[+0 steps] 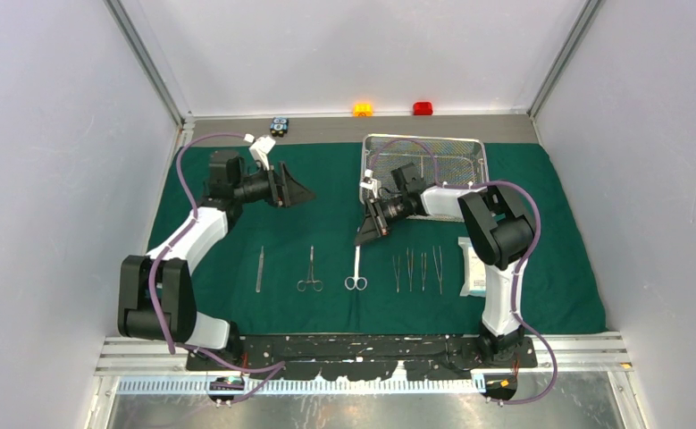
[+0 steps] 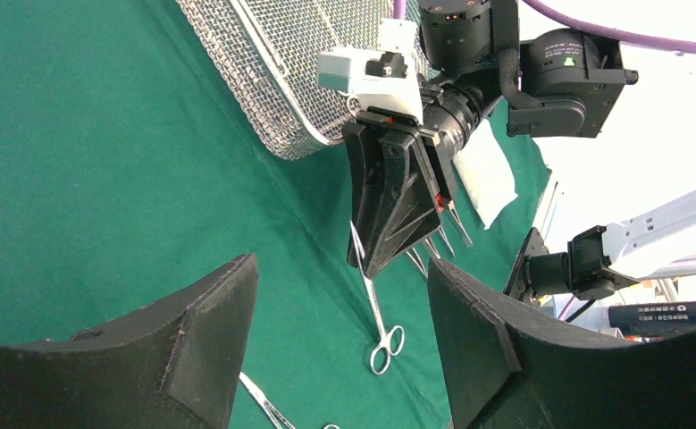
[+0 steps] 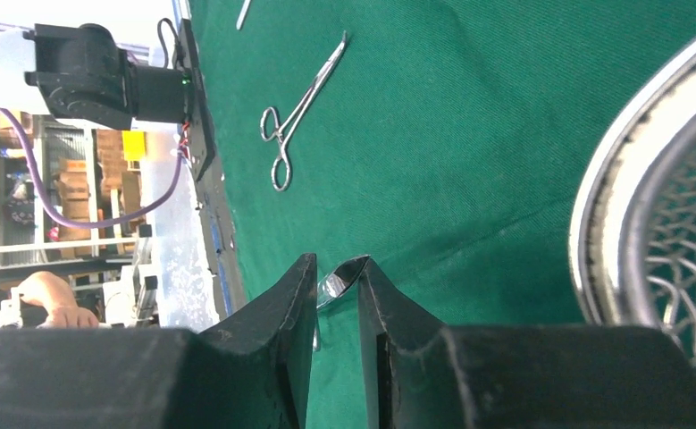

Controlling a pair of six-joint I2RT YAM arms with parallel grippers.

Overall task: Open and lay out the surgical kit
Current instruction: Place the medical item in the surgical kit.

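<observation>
The dark green cloth wrap (image 1: 326,179) lies spread flat over the table. On its far side stands the silver wire-mesh tray (image 1: 451,147). A row of steel tools runs along the near part: tweezers (image 1: 260,268), forceps (image 1: 309,273), scissors (image 1: 356,273) and several slim tweezers (image 1: 415,271). The white-blue packet (image 1: 472,266) lies to their right. My right gripper (image 3: 335,268) hangs low over the scissors' blade tip (image 3: 331,286); its jaws are a little apart with the tip between them, and the scissors' blade end is up off the cloth. My left gripper (image 2: 342,264) hovers open and empty above the cloth's left part.
Small orange (image 1: 363,109), red (image 1: 423,108) and black-blue (image 1: 279,125) blocks sit beyond the cloth's far edge. Grey walls close in on the left, right and back. The tray's rim (image 3: 594,223) is close to my right gripper's side.
</observation>
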